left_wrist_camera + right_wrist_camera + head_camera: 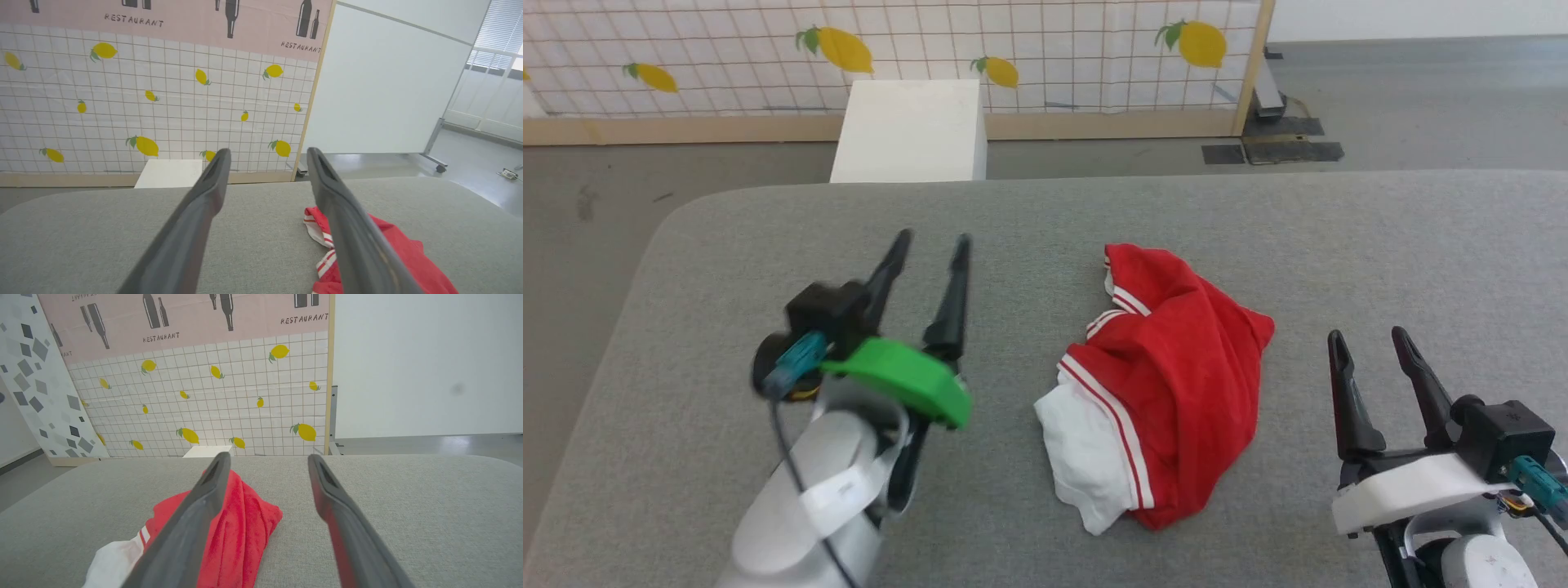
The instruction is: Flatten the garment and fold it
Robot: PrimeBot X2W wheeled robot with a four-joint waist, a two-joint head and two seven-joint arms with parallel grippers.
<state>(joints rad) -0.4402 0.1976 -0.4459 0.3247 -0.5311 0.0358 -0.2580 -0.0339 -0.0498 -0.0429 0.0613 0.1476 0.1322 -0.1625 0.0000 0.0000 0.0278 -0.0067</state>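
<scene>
The garment point(1176, 384) lies in a crumpled heap just right of centre in the head view, on the grey padded table point(727, 269). Red cloth is bunched on top, a white sleeve point(1086, 457) spills out at the heap's lower left, and striped trim runs along the seam between them.

Over at left of centre is the left gripper point(933, 239). Its fingers are spread and hold nothing, its tips point up the frame, and its outline is a touch blurred. Bare grey table shows between it and the shirt, so there is no contact.

At the lower right, the right gripper point(1367, 335) has its fingers parted as well and is empty, standing apart from the heap's right edge.

In the left wrist view the red cloth peeks out at the lower right, partly behind one dark finger. In the right wrist view the heap sits at the lower left, again partly hidden by a finger.

At the top of the head view, past the table's far edge, a white box point(911, 131) stands on the floor against a lemon-print panel point(1045, 49).
</scene>
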